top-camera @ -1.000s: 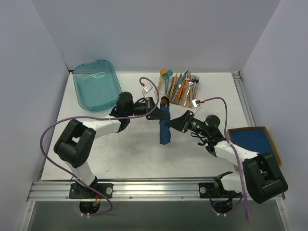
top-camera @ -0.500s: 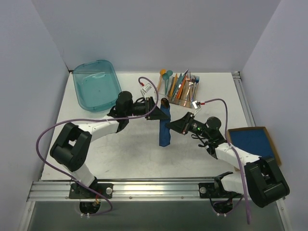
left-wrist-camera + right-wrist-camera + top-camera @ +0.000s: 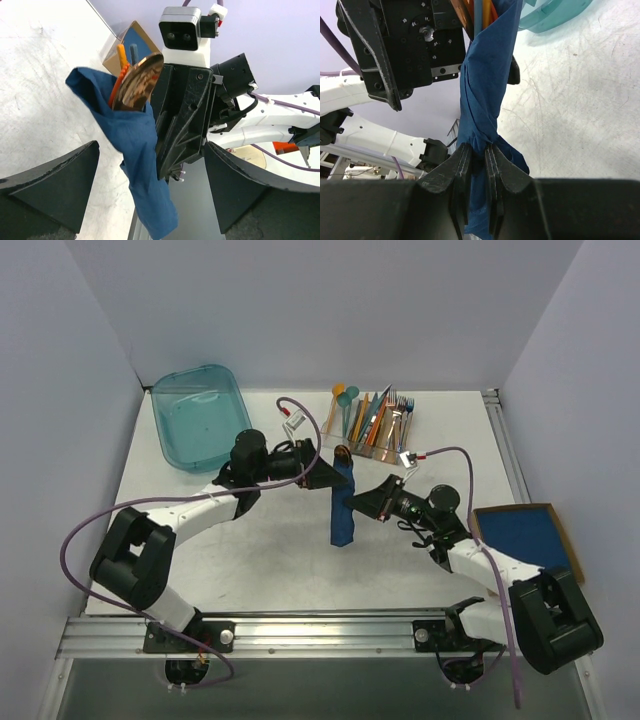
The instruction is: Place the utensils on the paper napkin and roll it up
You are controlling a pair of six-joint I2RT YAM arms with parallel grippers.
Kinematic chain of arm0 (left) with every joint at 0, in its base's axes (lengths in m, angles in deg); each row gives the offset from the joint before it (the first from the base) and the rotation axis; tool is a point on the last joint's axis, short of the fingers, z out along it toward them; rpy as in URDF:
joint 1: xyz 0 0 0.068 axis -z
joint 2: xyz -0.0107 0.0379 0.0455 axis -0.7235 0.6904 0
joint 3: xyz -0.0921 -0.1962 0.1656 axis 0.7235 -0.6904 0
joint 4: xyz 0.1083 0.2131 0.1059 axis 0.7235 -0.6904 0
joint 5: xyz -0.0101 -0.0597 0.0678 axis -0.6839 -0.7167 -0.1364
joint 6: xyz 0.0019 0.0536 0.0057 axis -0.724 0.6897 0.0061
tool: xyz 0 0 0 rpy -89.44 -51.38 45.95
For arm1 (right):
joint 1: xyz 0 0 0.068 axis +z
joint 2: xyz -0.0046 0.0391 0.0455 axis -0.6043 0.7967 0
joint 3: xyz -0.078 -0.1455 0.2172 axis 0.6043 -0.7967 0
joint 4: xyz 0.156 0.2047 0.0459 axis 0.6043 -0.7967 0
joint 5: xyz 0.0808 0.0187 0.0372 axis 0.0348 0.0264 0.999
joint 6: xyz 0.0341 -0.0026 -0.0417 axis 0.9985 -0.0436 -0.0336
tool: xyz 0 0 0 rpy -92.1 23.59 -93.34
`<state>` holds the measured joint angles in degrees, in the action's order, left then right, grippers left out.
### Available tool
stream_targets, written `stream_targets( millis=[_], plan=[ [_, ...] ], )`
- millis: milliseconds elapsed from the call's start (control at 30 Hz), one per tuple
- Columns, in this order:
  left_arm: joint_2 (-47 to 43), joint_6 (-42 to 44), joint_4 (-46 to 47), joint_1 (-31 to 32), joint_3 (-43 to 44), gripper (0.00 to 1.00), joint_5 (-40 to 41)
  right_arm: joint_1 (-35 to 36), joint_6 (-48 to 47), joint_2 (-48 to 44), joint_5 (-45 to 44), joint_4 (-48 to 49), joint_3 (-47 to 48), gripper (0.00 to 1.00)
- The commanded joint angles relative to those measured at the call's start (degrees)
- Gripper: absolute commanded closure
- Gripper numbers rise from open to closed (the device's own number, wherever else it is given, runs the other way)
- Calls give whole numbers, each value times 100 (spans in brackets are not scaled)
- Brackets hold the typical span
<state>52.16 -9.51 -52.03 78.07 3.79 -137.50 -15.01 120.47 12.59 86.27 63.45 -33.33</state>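
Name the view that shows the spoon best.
Left wrist: the spoon shows large and clear, its bowl poking from the napkin. The top view shows only a tiny speck of it; the right wrist shows just the spoon's brown edge beside blue and orange stems at the napkin's end.

- Bench (image 3: 270, 550): white, scuffed.
- Teal tub (image 3: 200, 418): translucent, on the bench's far left corner.
- Cutlery rack (image 3: 375, 425): at the far edge, centre-right; teal spoons (image 3: 347, 398) at its left end, blue forks (image 3: 408, 412) at its right.
- Cardboard box (image 3: 528, 532): at the bench's right edge, blue inside.
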Motion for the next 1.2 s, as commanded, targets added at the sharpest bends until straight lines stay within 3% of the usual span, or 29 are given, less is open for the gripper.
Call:
stream_targets(
  millis=[0,167,333,567,767,1167],
  plan=[
    [-383,244,93,-114,-220,6,163,15,74,-273,-47,486,217,100],
    [-384,-326,1417,-96,-686,6,57,6,171,-334,-222,415,454,100],
    [-331,-600,1816,-79,-897,6,40,6,382,-299,-223,670,683,100],
    [-50,-1513,3169,-79,-1012,6,-101,41,777,-71,-223,1117,938,100],
    [565,-2542,4899,-35,-915,6,-198,234,1050,245,-293,1628,1087,100],
    [434,-2876,5402,27,-863,6,-206,419,1033,544,-381,1777,1228,100]
  ],
)
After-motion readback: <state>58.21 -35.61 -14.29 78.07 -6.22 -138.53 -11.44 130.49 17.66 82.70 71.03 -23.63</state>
